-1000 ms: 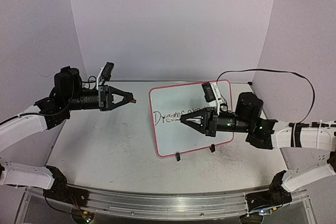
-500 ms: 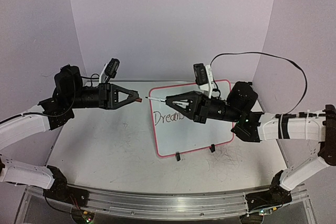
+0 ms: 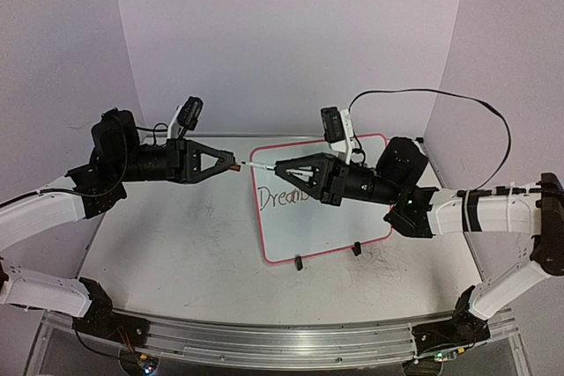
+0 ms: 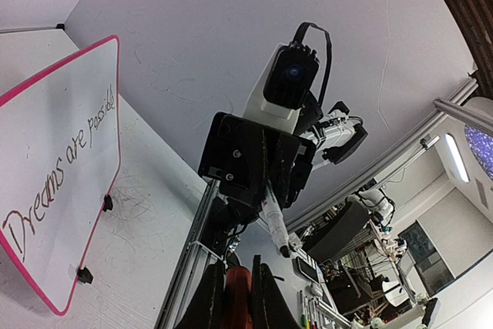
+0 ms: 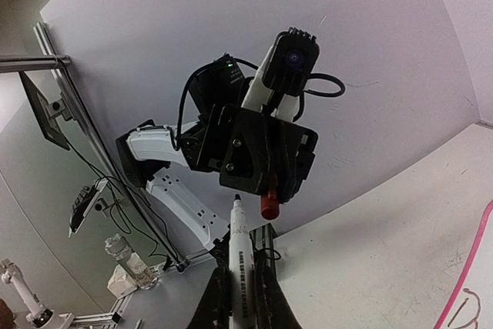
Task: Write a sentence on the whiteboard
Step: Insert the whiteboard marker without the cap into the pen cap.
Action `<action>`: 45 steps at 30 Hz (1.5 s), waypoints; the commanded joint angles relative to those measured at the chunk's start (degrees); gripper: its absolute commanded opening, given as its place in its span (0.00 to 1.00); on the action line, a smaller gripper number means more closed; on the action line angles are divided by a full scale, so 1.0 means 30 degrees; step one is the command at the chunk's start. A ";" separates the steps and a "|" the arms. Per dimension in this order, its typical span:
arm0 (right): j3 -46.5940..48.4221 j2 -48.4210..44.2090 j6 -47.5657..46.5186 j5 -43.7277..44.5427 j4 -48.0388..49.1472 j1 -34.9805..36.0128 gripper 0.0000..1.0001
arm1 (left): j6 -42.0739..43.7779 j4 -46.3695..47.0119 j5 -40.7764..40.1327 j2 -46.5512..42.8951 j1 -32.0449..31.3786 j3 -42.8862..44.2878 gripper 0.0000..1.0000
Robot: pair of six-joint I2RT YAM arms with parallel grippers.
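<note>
From above, your left tool (image 3: 226, 165) is clamped on a small red-brown plastic cap (image 3: 233, 167). Your right tool (image 3: 280, 167) is clamped on a slim white plastic marker (image 3: 263, 165) with its nib pointing left. The two face each other in the air over the far part of the scuffed white table (image 3: 176, 253), the cap just beside the nib. I read that as lining up to recap the pen. Under the right tool, right of centre, sits the small white rectangular whiteboard with rounded corners and a thin pink-red rim (image 3: 326, 222). The arm covers part of the thin dark handwritten sentence (image 3: 280, 195).

In the left wrist view the sentence reads whole, "Dreams are possible", along the smooth glossy board. Two small black clip feet (image 4: 85, 275) grip one rim. The writing looks finished. The cap stands gripped between your dark fingers, aimed at the marker opposite.

In the right wrist view the marker's barrel is a smooth cylinder with dark print. It lies along the finger line, so the nib points straight at the cap.
</note>
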 commanded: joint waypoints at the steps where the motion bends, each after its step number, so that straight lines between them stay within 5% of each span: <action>1: 0.0444 0.0400 0.0172 0.0098 0.0813 0.0075 0.00 | -0.0219 0.1203 0.0220 -0.0509 -0.0072 0.0709 0.00; 45: 0.0770 0.0757 0.0161 0.0320 0.1509 0.0272 0.00 | -0.0610 0.1712 0.0179 -0.0481 -0.0073 0.0323 0.00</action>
